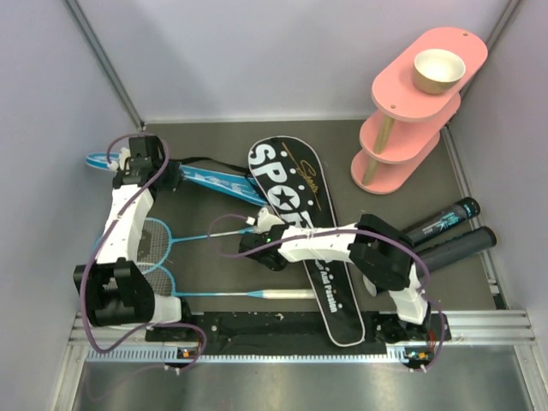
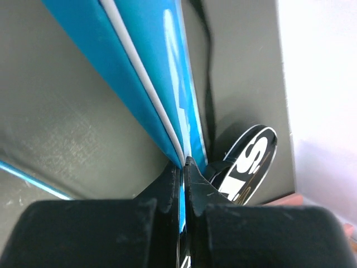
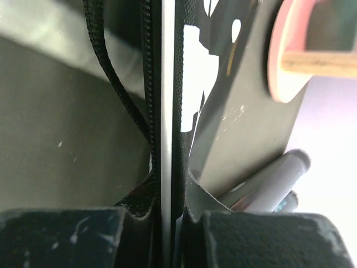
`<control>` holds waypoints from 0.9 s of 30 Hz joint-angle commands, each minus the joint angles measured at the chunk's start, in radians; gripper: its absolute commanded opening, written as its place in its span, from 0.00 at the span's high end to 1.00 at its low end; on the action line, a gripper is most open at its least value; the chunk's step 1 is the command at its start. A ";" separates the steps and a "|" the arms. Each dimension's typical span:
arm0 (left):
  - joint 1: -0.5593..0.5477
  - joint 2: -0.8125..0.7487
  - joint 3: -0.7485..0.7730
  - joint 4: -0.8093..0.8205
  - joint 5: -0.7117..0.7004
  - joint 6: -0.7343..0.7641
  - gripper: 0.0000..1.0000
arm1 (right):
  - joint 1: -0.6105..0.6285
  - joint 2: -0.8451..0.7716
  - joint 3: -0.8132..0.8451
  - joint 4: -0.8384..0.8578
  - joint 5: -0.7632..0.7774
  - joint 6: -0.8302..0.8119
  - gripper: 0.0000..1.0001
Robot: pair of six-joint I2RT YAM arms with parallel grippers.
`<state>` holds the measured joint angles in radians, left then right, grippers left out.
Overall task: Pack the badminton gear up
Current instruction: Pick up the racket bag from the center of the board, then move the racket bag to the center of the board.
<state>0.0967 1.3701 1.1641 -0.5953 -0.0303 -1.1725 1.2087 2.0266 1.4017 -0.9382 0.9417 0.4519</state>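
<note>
Left pincer (image 2: 184,163) clamps the blue fabric racket bag (image 2: 150,67), right pincer (image 3: 166,178) the adjacent black SPORT-lettered fabric bag (image 1: 291,171), probably to open both.

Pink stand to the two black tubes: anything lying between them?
No. The top view shows only bare dark table between the pink stand and the black tubes.

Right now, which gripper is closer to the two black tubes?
Right: the right gripper pinches the black bag, left of the tubes; the left gripper holds the blue bag, farther left.
</note>
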 commanded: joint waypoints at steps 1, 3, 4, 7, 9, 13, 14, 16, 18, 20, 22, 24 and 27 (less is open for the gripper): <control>0.006 -0.091 0.163 0.019 -0.141 0.158 1.00 | -0.014 -0.141 0.088 0.291 0.209 -0.351 1.00; 0.005 -0.103 0.230 0.012 -0.146 0.255 1.00 | -0.044 -0.198 0.153 0.354 0.102 -0.538 1.00; 0.006 -0.112 0.249 0.011 -0.154 0.286 1.00 | -0.054 -0.213 0.187 0.380 0.057 -0.592 1.00; 0.006 -0.181 0.275 0.044 -0.201 0.387 1.00 | -0.086 -0.243 0.226 0.522 -0.209 -0.922 1.00; 0.006 -0.261 0.255 0.081 -0.226 0.456 1.00 | -0.121 -0.252 0.154 0.635 -0.318 -1.186 1.00; 0.006 -0.296 0.357 0.036 -0.238 0.569 1.00 | -0.245 -0.246 0.082 0.848 -0.623 -1.423 1.00; 0.006 -0.296 0.367 0.032 -0.237 0.588 1.00 | -0.274 -0.238 0.091 0.863 -0.683 -1.473 1.00; 0.005 -0.305 0.393 0.014 -0.253 0.631 1.00 | -0.343 -0.207 0.080 0.938 -0.829 -1.542 1.00; 0.003 -0.310 0.413 -0.001 -0.260 0.658 1.00 | -0.379 -0.142 0.075 1.068 -0.924 -1.672 1.00; 0.003 -0.310 0.450 -0.041 -0.243 0.688 1.00 | -0.408 -0.071 0.182 1.064 -0.964 -1.711 1.00; 0.001 -0.319 0.460 -0.054 -0.205 0.703 1.00 | -0.440 0.040 0.281 1.058 -1.023 -1.696 1.00; 0.001 -0.335 0.460 -0.055 -0.119 0.708 1.00 | -0.452 0.102 0.353 1.090 -1.047 -1.696 1.00; 0.000 -0.332 0.477 -0.023 0.029 0.717 1.00 | -0.462 0.178 0.398 1.131 -1.054 -1.647 0.71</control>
<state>0.0963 1.0641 1.5837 -0.6964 -0.1837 -0.5003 0.7544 2.1761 1.6772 -0.0353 0.0185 -1.1629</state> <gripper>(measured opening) 0.020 0.088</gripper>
